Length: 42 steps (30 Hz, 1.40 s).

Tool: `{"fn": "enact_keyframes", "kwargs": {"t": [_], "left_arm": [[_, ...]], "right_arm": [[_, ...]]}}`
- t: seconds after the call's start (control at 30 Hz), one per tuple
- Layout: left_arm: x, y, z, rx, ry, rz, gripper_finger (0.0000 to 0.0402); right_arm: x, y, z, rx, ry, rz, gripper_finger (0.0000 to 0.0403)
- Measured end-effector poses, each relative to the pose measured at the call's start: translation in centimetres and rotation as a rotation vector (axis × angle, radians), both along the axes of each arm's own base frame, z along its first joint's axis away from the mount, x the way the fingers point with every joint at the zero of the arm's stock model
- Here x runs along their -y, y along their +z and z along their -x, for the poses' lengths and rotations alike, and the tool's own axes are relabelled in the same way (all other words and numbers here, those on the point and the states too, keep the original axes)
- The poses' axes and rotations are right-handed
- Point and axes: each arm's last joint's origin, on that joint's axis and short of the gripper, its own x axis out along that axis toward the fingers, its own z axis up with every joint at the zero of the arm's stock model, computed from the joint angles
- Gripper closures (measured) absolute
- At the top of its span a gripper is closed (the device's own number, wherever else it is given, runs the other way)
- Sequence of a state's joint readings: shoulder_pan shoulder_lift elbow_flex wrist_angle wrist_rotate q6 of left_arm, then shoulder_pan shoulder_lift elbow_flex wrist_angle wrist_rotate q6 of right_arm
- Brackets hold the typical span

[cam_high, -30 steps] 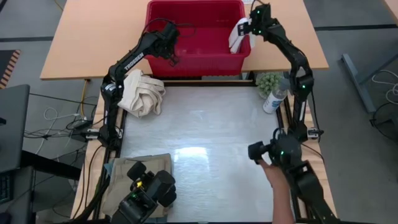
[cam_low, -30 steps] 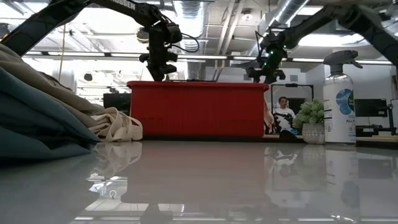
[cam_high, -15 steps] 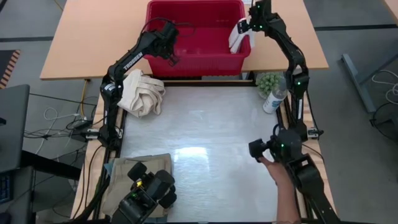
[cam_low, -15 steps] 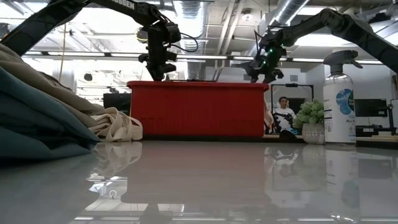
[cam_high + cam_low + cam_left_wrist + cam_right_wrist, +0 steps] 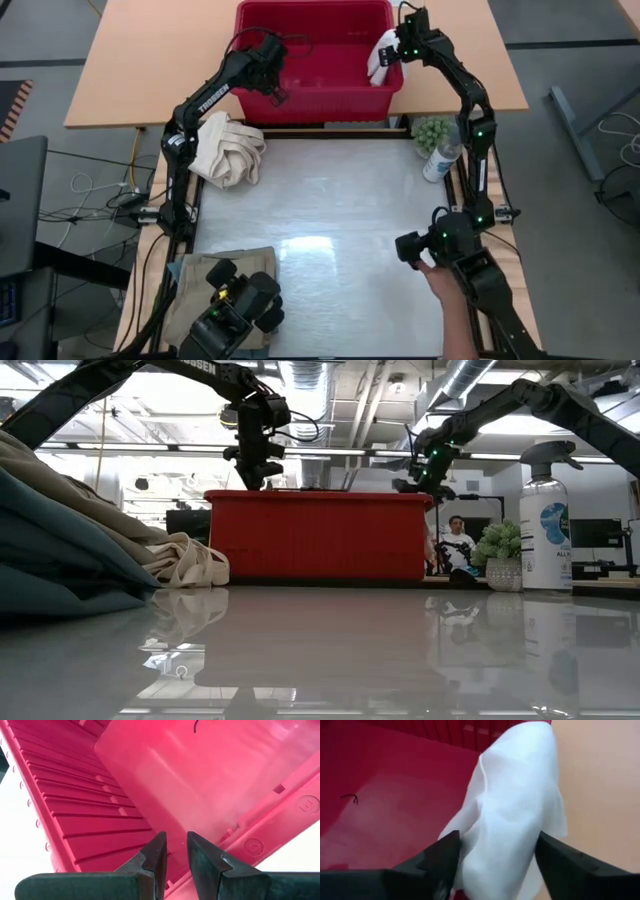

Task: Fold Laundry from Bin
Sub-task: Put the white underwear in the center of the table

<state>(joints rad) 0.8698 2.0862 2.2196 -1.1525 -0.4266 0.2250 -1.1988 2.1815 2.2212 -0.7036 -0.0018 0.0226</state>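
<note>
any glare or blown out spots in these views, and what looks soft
High view: a pale glare patch on the table. Low view: the tabletop mirrors the bin and ceiling lights; the cloth pile close to the lens looks soft. Right wrist view: the white cloth is washed out and blurry. Left wrist view: the bin floor is hazy with glare.

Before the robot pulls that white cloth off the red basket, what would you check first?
1. White cloth sits between the right gripper fingers: ok.
2. Right gripper closed on the cloth: not ok, the fingers stand wide on either side of it.
3. Cloth hangs over the red basket rim, reachable: ok.
4. Left gripper over the basket's other end, away from the cloth: ok.
5. Bare patch of table for folding: ok.
6. Person's hand at the right arm's base: not ok.
</note>
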Motion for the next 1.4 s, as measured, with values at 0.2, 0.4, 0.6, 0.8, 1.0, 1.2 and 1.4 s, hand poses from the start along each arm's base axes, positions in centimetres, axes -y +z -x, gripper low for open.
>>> {"fn": "enact_keyframes", "kwargs": {"t": [0.2,0.4,0.6,0.8,1.0,1.2,1.4], "left_arm": [[0.0,0.1,0.0,0.007,-0.004,0.002,0.0333],[0.1,0.1,0.0,0.003,-0.004,0.006,0.0333],[0.0,0.1,0.0,-0.004,-0.011,0.001,0.0333],[-0.1,0.1,0.0,-0.002,-0.016,-0.010,0.0333],[-0.1,0.5,-0.1,-0.031,-0.054,-0.031,0.0333],[0.3,4.4,0.1,0.100,-0.100,-0.112,0.0333],[4.0,10.1,1.9,0.329,-0.207,-0.198,0.0333]], "right_arm": [[-0.1,0.4,-0.7,0.006,-0.016,0.027,0.0255],[-0.1,1.2,-0.7,-0.020,0.005,0.071,0.0256],[-0.3,4.0,-0.7,-0.004,0.044,0.183,0.0350],[-1.0,6.1,-0.7,0.033,0.055,0.255,0.0378],[-3.7,10.0,-0.6,0.120,0.183,0.330,0.0378],[-8.9,15.3,-0.4,0.217,0.350,0.418,0.0378],[-15.9,18.8,-0.2,0.286,0.551,0.345,0.0378]]}}
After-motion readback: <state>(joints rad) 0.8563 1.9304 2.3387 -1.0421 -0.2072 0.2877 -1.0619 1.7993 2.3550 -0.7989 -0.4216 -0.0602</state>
